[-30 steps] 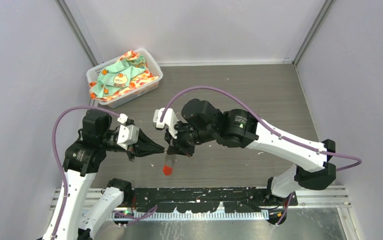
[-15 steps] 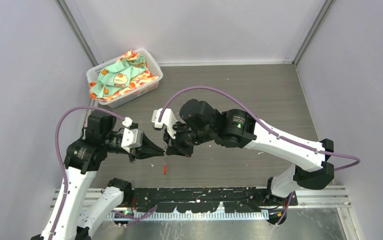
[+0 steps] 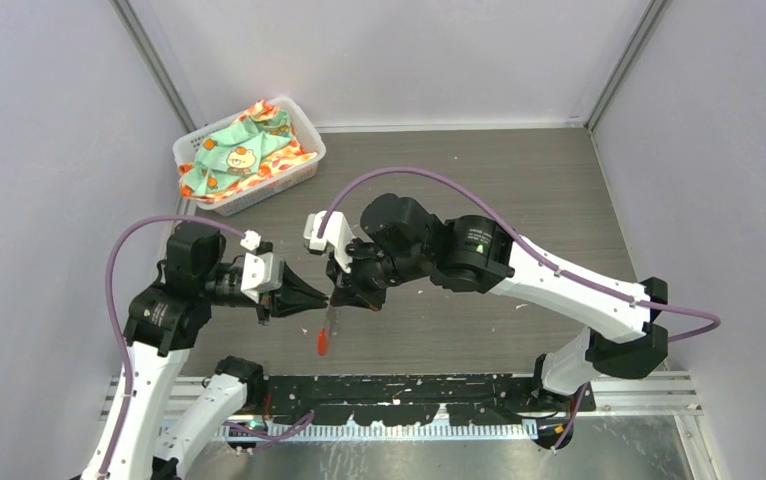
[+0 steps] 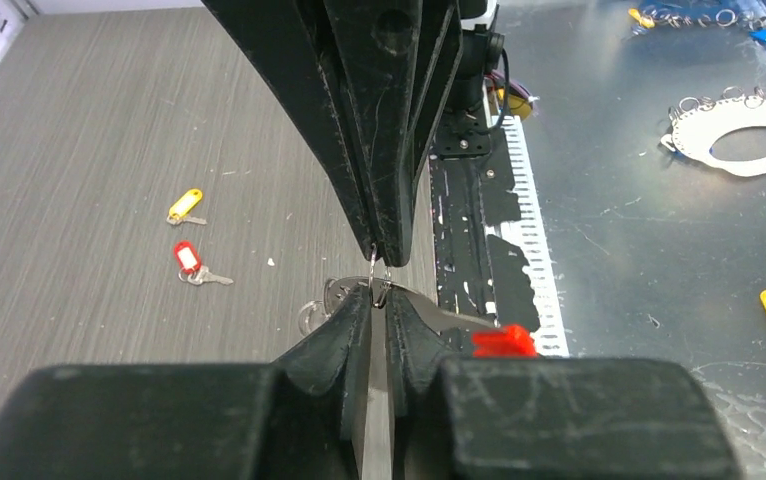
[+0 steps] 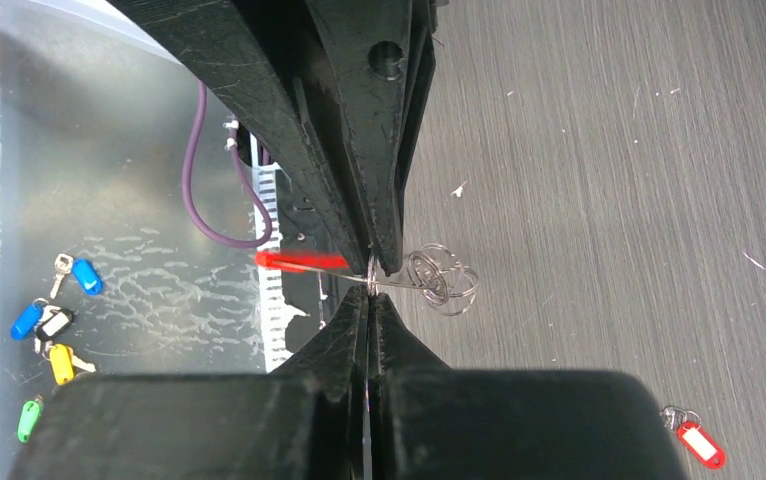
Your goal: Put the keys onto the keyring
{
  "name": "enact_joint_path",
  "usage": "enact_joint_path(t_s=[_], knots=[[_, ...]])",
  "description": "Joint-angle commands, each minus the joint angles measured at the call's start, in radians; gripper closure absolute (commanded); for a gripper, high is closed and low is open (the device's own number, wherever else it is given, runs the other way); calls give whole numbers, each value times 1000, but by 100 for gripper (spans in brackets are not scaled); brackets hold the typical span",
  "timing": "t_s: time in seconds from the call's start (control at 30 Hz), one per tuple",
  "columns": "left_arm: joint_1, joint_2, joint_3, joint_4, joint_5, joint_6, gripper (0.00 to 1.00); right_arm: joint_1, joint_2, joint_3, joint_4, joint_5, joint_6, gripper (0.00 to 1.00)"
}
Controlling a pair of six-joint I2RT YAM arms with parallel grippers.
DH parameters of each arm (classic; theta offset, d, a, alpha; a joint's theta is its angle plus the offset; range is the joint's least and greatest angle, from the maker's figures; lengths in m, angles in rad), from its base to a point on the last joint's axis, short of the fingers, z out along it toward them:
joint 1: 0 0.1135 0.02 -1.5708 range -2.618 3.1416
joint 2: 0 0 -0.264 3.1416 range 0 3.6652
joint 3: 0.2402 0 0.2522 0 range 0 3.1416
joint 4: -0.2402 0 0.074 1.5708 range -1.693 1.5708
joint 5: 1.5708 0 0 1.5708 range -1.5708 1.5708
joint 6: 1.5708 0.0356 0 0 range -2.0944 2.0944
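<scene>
My left gripper (image 3: 323, 297) and right gripper (image 3: 340, 296) meet tip to tip above the table's front middle. The right one is shut, the left one slightly open, on the keyring's thin wire ring (image 4: 379, 281), which also shows in the right wrist view (image 5: 371, 279). A silvery strip with a red end (image 3: 322, 343) hangs from it, along with several loose wire rings (image 5: 441, 276). The red-tagged key (image 4: 191, 260) and the yellow-tagged key (image 4: 184, 206) lie apart on the wood table. The red-tagged key also shows in the right wrist view (image 5: 697, 441). Neither key shows in the top view.
A white basket of cloths (image 3: 249, 155) stands at the back left. A black rail (image 3: 409, 385) and a metal plate run along the near edge. Several spare tagged keys (image 5: 54, 320) and a white ring-shaped plate (image 4: 744, 145) lie on the metal plate.
The hanging strip with the red end has turned and swung a little to the left. The right gripper keeps its hold on the ring, the left has opened slightly, and both have barely shifted.
</scene>
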Motion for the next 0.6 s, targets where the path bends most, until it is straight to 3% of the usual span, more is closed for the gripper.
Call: enact_joint_path(t_s=[0.0,0.23,0.27,0.33,0.37,0.53,0.57], knots=[[-6,-24,-9,93,-1,-61,86,0,14,44,47,-5,18,99],[-6,-19,6,71,-19,-75,80,-1,14,42,52,-2,21,99],[-6,-18,9,68,-17,-70,81,-1,14,43,52,-1,21,99],[-6,-18,12,38,-8,-32,96,-2,13,44,53,-1,23,99],[-6,-18,12,23,-5,-6,99,0,12,44,54,-1,24,99],[-6,-31,-8,-42,-5,97,100,-2,0,35,67,-3,31,99],[-6,-38,-16,-43,-5,114,100,-1,-5,31,75,-2,35,95]])
